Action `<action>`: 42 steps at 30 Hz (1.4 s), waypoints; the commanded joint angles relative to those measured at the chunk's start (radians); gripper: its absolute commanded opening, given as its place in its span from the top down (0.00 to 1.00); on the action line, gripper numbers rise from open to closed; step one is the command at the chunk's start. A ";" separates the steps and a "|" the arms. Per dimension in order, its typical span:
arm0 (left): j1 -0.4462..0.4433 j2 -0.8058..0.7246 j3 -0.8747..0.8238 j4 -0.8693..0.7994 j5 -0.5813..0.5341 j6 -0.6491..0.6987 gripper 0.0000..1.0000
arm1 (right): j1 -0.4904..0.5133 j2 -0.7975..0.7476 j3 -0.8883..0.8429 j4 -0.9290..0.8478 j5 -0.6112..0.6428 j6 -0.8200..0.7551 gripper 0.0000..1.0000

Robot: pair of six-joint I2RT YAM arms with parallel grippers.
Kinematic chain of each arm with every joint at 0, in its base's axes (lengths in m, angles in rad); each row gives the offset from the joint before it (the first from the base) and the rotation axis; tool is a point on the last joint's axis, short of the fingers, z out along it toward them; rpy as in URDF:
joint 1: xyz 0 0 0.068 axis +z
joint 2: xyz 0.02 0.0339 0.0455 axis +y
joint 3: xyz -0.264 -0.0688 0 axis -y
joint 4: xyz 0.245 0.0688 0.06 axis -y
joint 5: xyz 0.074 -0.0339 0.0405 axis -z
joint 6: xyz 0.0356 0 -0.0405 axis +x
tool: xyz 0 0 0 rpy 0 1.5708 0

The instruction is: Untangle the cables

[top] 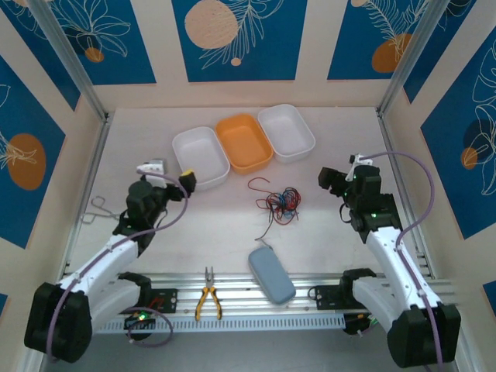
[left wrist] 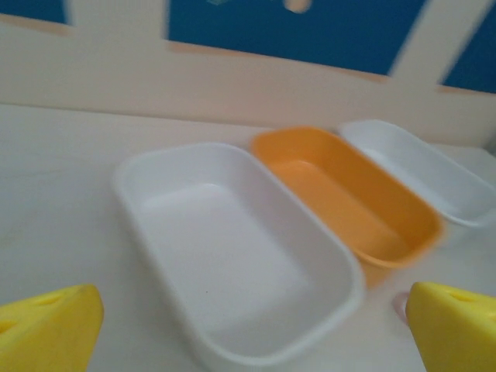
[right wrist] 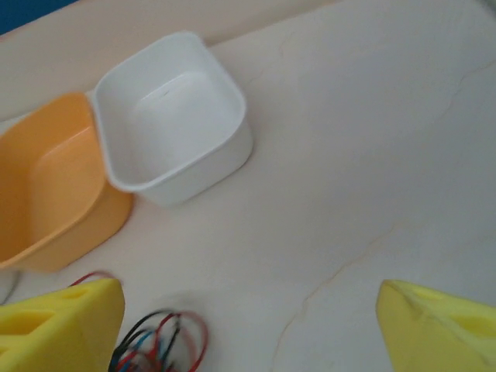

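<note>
The cables (top: 280,201) lie in a small tangle of thin red, black and light blue wires at the table's middle; one red loop reaches toward the trays and a black end trails toward me. In the right wrist view the cables (right wrist: 159,342) show at the bottom left, beside the left finger. My right gripper (top: 332,180) hovers to the right of the tangle, open and empty, also seen as yellow fingers (right wrist: 58,325) with a wide gap (right wrist: 252,329). My left gripper (top: 186,183) stands open and empty at the white tray's near edge, its gap (left wrist: 256,329) over that tray.
Three trays sit in a row at the back: a white tray (top: 198,138), an orange tray (top: 243,143) and a second white tray (top: 286,132). A blue-grey case (top: 270,274) and yellow-handled pliers (top: 208,297) lie near the front rail. Scissors (top: 97,208) lie at left.
</note>
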 commanded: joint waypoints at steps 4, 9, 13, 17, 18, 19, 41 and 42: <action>-0.198 0.182 0.122 -0.031 0.108 -0.061 0.00 | 0.167 -0.025 0.062 -0.309 -0.012 0.162 0.29; -0.284 0.375 0.259 -0.082 0.247 0.014 0.00 | 0.262 0.059 0.080 -0.328 -0.080 0.268 0.41; -0.340 0.471 0.320 -0.079 0.304 0.057 0.00 | 0.308 0.154 0.115 -0.340 -0.094 0.317 0.45; -0.369 0.551 0.396 -0.149 0.332 0.113 0.00 | 0.331 0.231 0.147 -0.353 -0.086 0.350 0.44; -0.372 0.570 0.409 -0.163 0.331 0.123 0.01 | 0.331 0.249 0.155 -0.353 -0.091 0.355 0.43; -0.374 0.585 0.418 -0.172 0.333 0.127 0.03 | 0.332 0.265 0.161 -0.353 -0.095 0.356 0.42; -0.419 0.789 0.512 -0.140 0.405 0.119 0.68 | 0.325 0.641 0.338 -0.369 -0.076 0.324 0.39; -0.419 0.787 0.510 -0.134 0.406 0.114 0.74 | 0.323 0.655 0.340 -0.372 -0.072 0.325 0.41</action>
